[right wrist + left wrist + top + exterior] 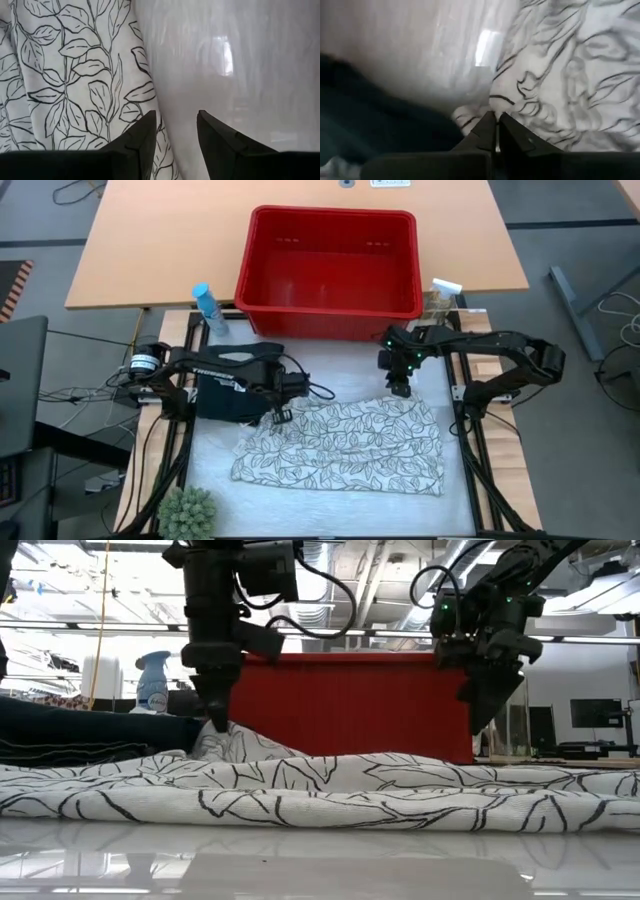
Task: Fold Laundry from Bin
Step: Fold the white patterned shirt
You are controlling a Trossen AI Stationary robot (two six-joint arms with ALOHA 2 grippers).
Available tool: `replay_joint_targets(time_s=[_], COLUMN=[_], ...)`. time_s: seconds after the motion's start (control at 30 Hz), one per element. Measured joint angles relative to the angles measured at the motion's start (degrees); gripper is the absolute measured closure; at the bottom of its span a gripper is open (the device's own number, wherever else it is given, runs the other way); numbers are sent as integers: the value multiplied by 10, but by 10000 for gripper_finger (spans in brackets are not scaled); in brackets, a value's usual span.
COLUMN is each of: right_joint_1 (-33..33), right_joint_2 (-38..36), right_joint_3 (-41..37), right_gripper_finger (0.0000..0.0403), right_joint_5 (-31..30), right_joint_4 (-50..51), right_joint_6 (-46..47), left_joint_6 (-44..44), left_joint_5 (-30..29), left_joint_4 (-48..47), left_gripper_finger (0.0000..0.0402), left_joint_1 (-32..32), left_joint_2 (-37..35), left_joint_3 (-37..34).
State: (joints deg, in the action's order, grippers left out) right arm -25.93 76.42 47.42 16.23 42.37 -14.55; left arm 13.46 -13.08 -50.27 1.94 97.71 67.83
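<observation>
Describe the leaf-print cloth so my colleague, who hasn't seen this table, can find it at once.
Start at the red bin at the table's far side. The cloth lies spread on the white surface just in front of it, between the two arms. It is white with grey leaf outlines, unlike the plain dark trousers at its left corner, where the left pincer pinches it.

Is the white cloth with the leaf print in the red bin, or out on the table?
Out: the leaf-print cloth lies spread and rumpled on the table, in front of the red bin. The left gripper is shut on its corner.
</observation>
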Motion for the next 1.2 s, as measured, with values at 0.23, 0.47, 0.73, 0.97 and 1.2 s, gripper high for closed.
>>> replay_joint_targets(time_s=[0.23,0.47,0.73,0.97,1.2], right_joint_1=[4,5,8,20,20], right_joint_2=[0,0,0,0,0], right_joint_3=[0,0,0,0,0], right_gripper_finger=[236,236,237,237,237], right_joint_5=[3,4,4,4,4], right_joint_4=[-2,-9,-22,-26,-27], right_joint_6=[2,27,60,74,98], left_joint_6=[-34,-76,-117,-270,-296], left_joint_5=[187,198,241,215,151], left_joint_4=[33,76,228,238,312], left_gripper_finger=[342,245,201,217,218], left_joint_1=[21,66,163,122,102], left_joint_2=[-1,-1,28,107,132], left_joint_3=[0,42,50,49,49])
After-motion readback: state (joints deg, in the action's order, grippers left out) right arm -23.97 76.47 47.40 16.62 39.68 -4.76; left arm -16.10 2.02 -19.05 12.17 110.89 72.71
